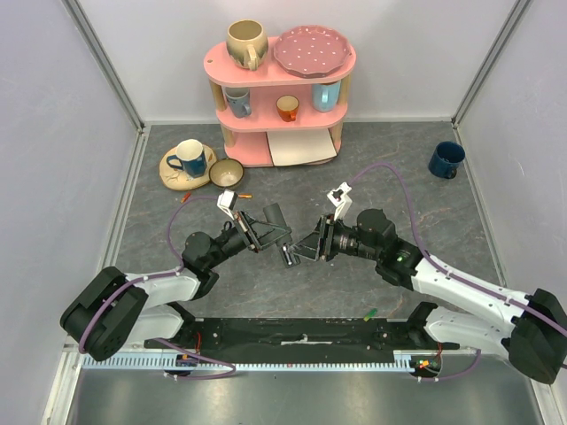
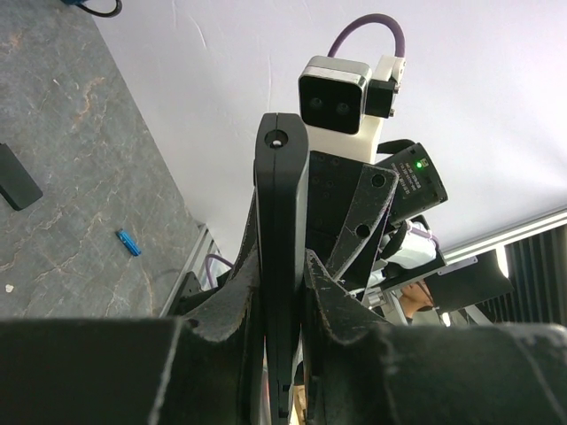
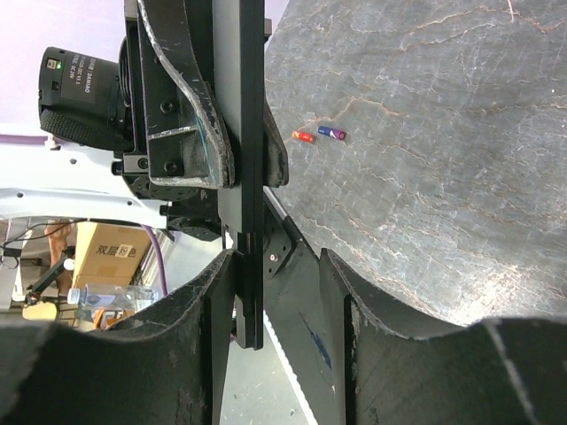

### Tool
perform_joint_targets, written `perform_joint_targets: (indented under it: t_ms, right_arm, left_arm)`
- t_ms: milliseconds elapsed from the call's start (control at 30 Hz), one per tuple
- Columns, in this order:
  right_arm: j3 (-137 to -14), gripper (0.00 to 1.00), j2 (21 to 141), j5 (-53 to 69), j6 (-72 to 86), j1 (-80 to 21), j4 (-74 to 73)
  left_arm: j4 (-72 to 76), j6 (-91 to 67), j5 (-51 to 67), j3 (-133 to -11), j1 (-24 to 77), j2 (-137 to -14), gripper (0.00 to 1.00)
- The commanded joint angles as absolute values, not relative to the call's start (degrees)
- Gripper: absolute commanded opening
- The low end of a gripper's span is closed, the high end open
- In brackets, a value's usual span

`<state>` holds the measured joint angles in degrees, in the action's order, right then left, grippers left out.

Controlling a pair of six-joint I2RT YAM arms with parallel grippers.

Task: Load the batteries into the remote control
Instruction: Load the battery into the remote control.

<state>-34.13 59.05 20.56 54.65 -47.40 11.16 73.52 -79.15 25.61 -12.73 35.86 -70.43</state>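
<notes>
The remote control (image 2: 282, 177) is a slim black bar seen edge-on, clamped between my left gripper's (image 2: 282, 270) fingers and held above the table. In the top view the left gripper (image 1: 267, 230) and right gripper (image 1: 306, 246) meet at mid-table with the remote (image 1: 287, 253) between them. My right gripper (image 3: 276, 266) is partly open, and the remote's end (image 3: 241, 106) lies between its jaws against one finger. An orange battery (image 3: 304, 136) and a blue battery (image 3: 332, 133) lie on the table. Another blue battery (image 2: 128, 242) lies on the table in the left wrist view.
A flat black piece (image 2: 15, 177) lies on the table. A pink shelf (image 1: 282, 88) with mugs and a plate stands at the back. A blue mug on a saucer (image 1: 187, 159) and a bowl (image 1: 226, 173) sit back left. A dark blue mug (image 1: 446, 159) stands back right.
</notes>
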Motion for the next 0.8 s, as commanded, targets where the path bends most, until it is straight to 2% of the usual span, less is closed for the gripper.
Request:
perform_joint_targets:
  t_ms: [0, 433, 767]
  right_arm:
    - [-33.0, 0.49, 60.5, 20.5, 55.0, -47.3, 12.7]
    - [-33.6, 0.5, 59.0, 20.0, 55.1, -47.2, 11.5]
    - [-42.3, 0.61, 54.1, 21.1, 50.7, -46.1, 2.1]
  left_arm:
    - [91.2, -80.0, 25.5, -15.1, 36.1, -69.2, 0.02]
    - [90.8, -79.4, 25.4, -14.2, 36.2, -68.9, 0.02]
    - [89.2, -77.2, 25.1, -11.8, 35.7, -69.8, 0.02]
